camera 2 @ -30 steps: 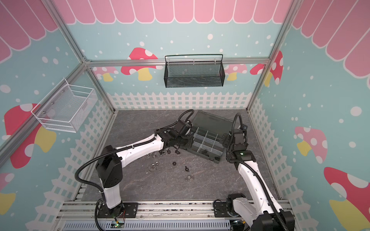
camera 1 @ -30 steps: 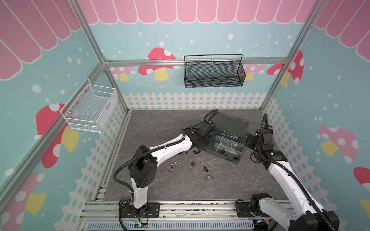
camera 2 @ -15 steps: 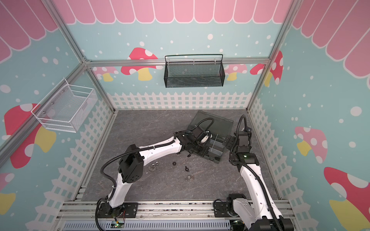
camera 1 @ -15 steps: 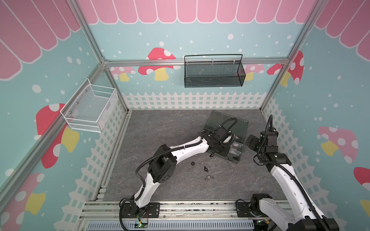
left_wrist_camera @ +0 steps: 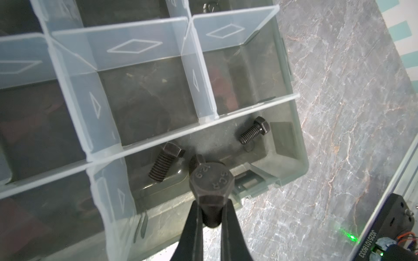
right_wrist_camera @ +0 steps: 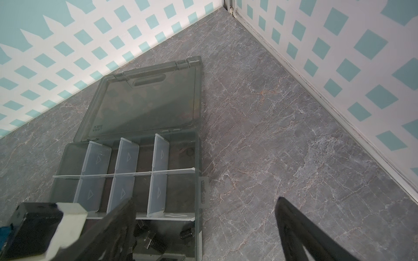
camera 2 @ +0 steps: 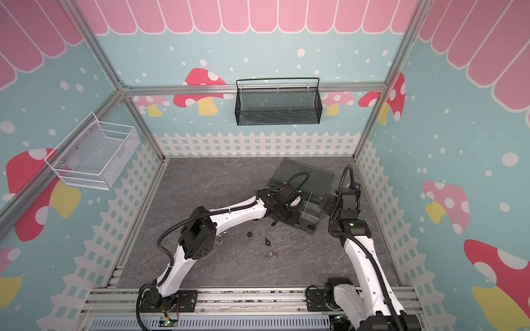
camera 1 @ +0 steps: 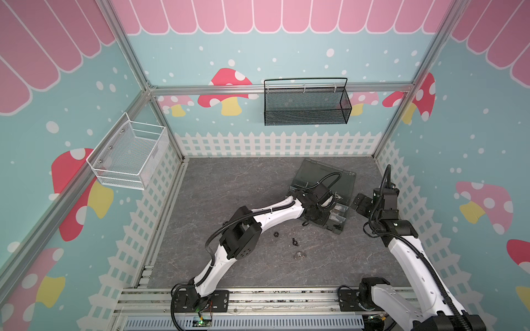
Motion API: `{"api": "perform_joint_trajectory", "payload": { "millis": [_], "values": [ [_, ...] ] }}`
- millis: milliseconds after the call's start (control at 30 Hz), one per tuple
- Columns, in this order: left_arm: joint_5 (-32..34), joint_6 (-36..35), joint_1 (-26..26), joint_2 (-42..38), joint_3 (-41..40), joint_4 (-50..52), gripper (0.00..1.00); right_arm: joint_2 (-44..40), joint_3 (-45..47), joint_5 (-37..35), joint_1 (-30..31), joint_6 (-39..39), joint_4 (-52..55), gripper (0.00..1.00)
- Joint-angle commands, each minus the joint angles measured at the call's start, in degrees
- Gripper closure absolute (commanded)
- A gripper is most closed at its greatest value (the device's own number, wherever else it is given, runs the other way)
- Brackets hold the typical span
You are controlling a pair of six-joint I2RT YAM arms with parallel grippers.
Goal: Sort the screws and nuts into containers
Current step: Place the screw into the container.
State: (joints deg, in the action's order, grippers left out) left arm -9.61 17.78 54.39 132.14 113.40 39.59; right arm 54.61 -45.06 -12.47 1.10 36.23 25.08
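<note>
Black screw [left_wrist_camera: 211, 179] in left tool [left_wrist_camera: 212, 209]

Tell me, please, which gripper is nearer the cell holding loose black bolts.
Left. The left gripper, gripping a bolt, hangs over that cell; the right gripper stands open beside the organizer.

Across worktop [camera 1: 223, 186] centre: left arm [camera 1: 275, 213], barring left approach to organizer box [right_wrist_camera: 198, 162]. Its jaws, clamping hex bolt [left_wrist_camera: 211, 180], fill space over corner cell. Upright dividers [left_wrist_camera: 133, 43] separate cells. Open lid [camera 1: 312, 172] flat behind. Just beside box's right wall: right gripper [camera 1: 362, 204], jaws spread. Loose nuts [camera 1: 299, 255] front-centre; rear-left bare.
</note>
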Motion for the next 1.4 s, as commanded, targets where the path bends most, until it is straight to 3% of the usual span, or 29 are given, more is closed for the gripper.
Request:
{"api": "perform_joint_trajectory", "payload": {
  "millis": [0, 167, 367, 667, 833, 933, 1367],
  "values": [
    [1.1, 0.8, 0.0, 1.4, 2.7, 0.3, 0.84, -0.5, 0.9, 0.7, -0.2, -0.4, -0.6, 0.03],
    [1.9, 1.4, 0.0, 1.3, 3.2, 0.3, 0.68, -0.3, 0.8, 1.2, -0.2, -1.4, -0.6, 0.03],
    [3.8, 2.4, 0.0, -1.8, 1.6, 0.2, 0.60, -0.6, 1.1, 1.7, -0.2, -2.1, -0.9, 0.03],
    [11.7, 9.2, -1.5, -16.8, -16.1, -7.5, 0.46, -0.9, 1.2, 6.3, -0.2, -4.7, -2.5, 0.03],
    [21.7, 16.3, -3.0, -30.3, -33.8, -13.1, 0.23, -1.4, 2.3, 10.0, 0.0, -6.1, -3.8, 0.03],
    [27.0, 20.4, -4.5, -37.6, -41.8, -14.0, 0.00, -0.9, 2.8, 11.6, 1.1, -6.2, -4.0, 0.03],
    [38.8, 32.4, -12.6, -61.1, -65.0, -16.3, 0.00, 7.0, -0.5, 3.9, 22.2, -0.5, 0.6, 0.03]
  ]
}}
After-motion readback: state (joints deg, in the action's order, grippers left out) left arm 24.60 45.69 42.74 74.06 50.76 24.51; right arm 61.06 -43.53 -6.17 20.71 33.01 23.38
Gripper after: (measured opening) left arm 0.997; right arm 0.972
